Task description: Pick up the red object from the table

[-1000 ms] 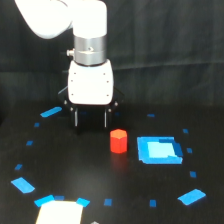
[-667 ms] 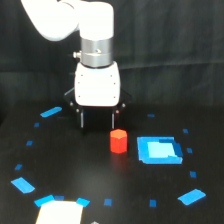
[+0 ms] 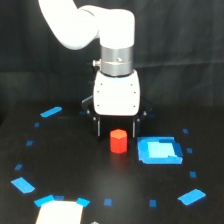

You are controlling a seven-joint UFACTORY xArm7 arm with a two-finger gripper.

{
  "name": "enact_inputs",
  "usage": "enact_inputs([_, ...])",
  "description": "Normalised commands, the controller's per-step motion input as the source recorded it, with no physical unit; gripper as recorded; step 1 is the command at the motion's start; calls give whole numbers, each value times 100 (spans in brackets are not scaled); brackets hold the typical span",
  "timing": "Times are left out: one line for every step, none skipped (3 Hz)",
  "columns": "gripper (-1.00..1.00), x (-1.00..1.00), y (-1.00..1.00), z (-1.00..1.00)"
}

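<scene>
nearest my camera i see a pale rectangular patch point(image 3: 59, 213) at the bottom edge of the black surface point(image 3: 75, 170), with blue tape marks point(image 3: 23, 185) scattered around it in a loose ring. further in, the red hexagonal block point(image 3: 118, 140) stands upright on the surface, just beside a flat blue square point(image 3: 158, 150) on the exterior view's right. right behind the block hangs the end effector point(image 3: 117, 129), its two dark fingers point(image 3: 98, 127) spread wider than the block, nothing pinched between them

my worry: the block looks to sit in front of the fingers rather than squarely between them, though from this one angle i can't judge depth well. if i descend off-centre, a fingertip could land on the block's top or shove it sideways toward the blue square; closing early would tip it

farthest back, only the white arm point(image 3: 85, 25) and a dark curtain point(image 3: 190, 45)
</scene>
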Motion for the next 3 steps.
enact_inputs([100,-56,-31,-27])
enact_inputs([-94,41,-18,-70])
enact_inputs([-31,26,8,-25])
